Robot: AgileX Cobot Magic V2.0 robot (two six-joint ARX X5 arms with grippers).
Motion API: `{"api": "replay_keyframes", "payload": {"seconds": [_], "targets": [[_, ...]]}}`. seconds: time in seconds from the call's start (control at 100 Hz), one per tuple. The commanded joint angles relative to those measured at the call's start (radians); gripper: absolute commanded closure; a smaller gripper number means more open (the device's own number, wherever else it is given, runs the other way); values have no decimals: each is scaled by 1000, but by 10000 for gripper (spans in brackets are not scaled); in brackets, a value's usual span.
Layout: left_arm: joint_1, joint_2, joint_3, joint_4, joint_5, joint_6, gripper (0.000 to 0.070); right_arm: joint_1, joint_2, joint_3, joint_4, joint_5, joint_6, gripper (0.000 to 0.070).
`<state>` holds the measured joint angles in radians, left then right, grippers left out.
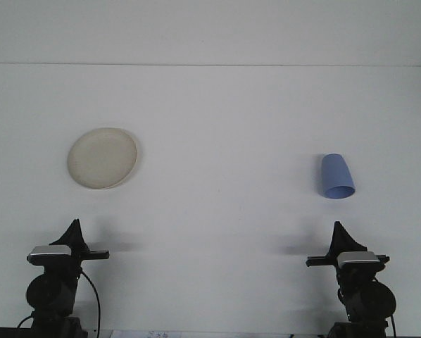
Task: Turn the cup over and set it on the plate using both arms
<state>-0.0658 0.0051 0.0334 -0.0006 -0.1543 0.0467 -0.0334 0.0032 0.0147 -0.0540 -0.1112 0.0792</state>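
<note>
Nothing is in hand yet: my right gripper (339, 232) and left gripper (74, 229) sit parked with jaw state I cannot tell, the blue cup (336, 177) lies tipped on the worktop (224, 141) just ahead of my right gripper, the plate (102, 158) ahead of my left, so I judge reaching for the cup comes next.
</note>
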Motion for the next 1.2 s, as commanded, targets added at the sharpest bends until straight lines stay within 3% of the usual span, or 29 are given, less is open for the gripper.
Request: {"api": "replay_keyframes", "payload": {"seconds": [0.0,0.28,0.43,0.48,0.59,0.63,0.77,1.02,1.19], "targets": [[0,-2,-19,10,1,13,684,2,-2,-2,17,-16,89,694],[0,-2,-19,10,1,13,685,1,-2,16,76,-23,316,694],[0,-2,-19,10,1,13,684,1,31,158,4,53,273,678],[0,-2,-19,10,1,13,684,1,66,218,-26,72,225,577],[0,-2,-19,10,1,13,685,1,190,330,-51,93,151,247],[0,-2,-19,10,1,13,684,1,241,369,-63,93,123,194],[0,-2,-19,10,1,13,684,1,423,459,-100,103,19,193],[0,-2,-19,10,1,13,685,1,735,468,-108,201,-10,196],[0,-2,-19,10,1,13,685,-1,917,465,-69,250,-83,280]]}}
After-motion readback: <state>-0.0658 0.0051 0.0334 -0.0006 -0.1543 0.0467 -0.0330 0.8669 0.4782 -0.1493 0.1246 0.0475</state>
